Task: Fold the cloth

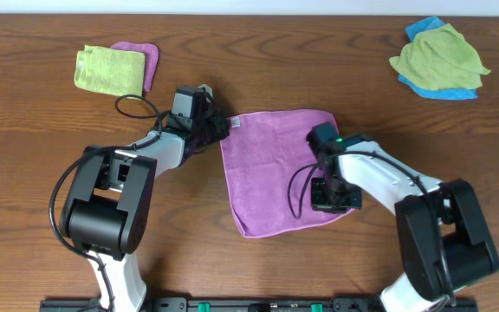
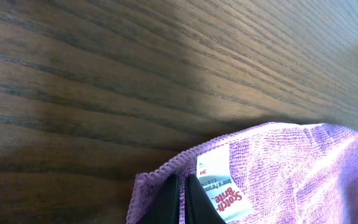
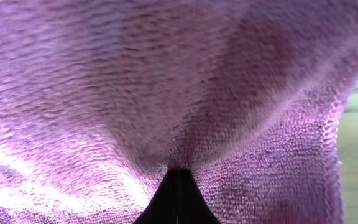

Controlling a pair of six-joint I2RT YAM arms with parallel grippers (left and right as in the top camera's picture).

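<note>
Left fingers (image 2: 168, 200) pressed together, pinching lilac cloth (image 1: 271, 169) hem just beside white label (image 2: 219, 186). Right fingers (image 3: 163, 205) likewise pinching cloth, corner diagonally opposite label. Cloth spread on counter (image 1: 249, 52). Advice: keep both pinches firm, lift evenly, avoid dragging the cloth into bunches.

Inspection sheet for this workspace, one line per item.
Surface: brown wood-grain table; no spills seen.
Job's things: lilac cloth spread open, not yet folded; white label at its far-left corner.
Clutter: lime-green cloth on a purple cloth, far left; green cloth over a blue cloth, far right.
Grippers: left gripper, jaws shut on the cloth's labelled corner; right gripper, jaws shut on the cloth near its right edge.
Cables: black cable looping by the left arm; second black cable by the right arm.
Surroundings: black rail along the near edge; nothing else seen.
</note>
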